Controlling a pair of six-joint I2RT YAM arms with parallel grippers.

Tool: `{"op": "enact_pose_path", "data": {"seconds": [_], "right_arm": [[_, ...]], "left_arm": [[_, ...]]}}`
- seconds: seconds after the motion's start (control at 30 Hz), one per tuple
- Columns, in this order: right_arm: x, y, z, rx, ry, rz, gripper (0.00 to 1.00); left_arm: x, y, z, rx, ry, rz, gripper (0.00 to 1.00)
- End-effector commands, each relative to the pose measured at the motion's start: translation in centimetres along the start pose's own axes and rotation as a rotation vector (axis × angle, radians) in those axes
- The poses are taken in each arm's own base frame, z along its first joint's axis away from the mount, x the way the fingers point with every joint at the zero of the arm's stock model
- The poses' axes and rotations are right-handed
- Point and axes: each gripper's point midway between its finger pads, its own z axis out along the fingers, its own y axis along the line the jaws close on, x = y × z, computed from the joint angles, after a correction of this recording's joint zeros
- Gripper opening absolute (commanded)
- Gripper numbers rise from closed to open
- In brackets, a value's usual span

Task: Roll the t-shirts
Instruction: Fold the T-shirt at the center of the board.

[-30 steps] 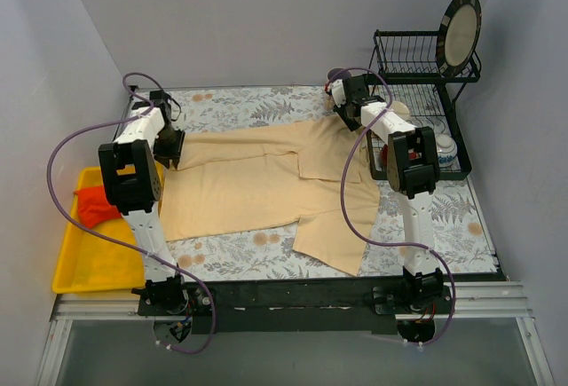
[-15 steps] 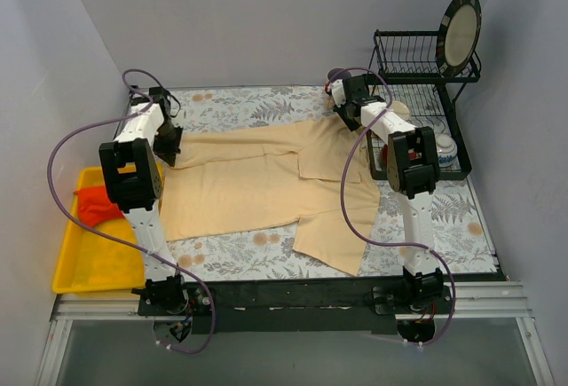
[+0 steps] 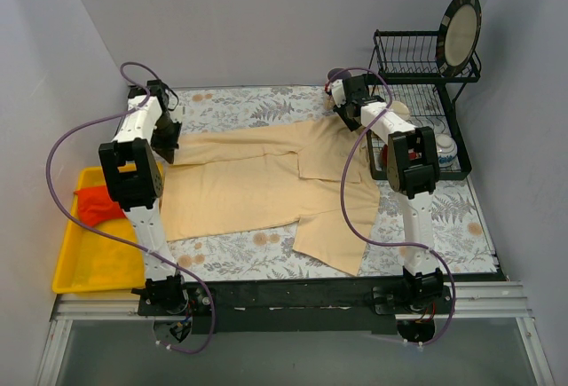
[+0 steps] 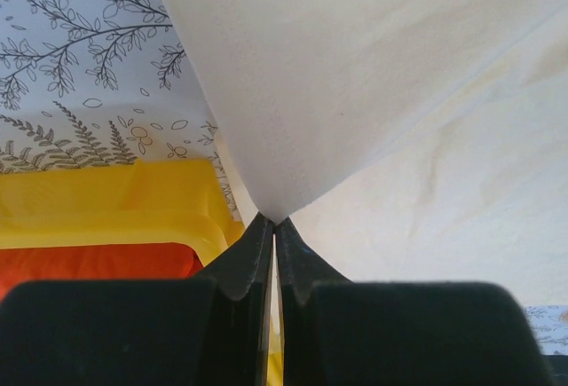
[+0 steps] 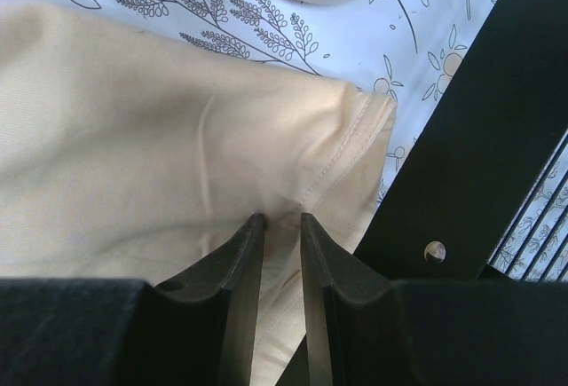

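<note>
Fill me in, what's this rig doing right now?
The left arm is gripping a plain pale beige cloth t-shirt spread flat on the leaf-print table. The left gripper pinches its far-left edge, tenting it up. The right gripper rests at the far-right hemmed corner beside the black wire dish rack. No roll is formed yet.

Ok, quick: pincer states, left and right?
Left pincer: closed, pinching the t-shirt edge.
Right pincer: part open at a t-shirt fold.
</note>
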Motion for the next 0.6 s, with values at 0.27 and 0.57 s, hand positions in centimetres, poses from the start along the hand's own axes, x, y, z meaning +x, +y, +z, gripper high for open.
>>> {"op": "enact_pose_path", "data": {"seconds": [0.27,0.57], "right_arm": [[1.0,1.3,0.4,-0.06,0.033,0.0,0.32],[1.5,0.8,0.5,-0.048,0.046,-0.004,0.32]], "left_arm": [[0.3,3.5,-1.1,-0.161,-0.002,0.105,0.0],[1.4,3.5,0.2,-0.135,0.069,0.142,0.0]]}}
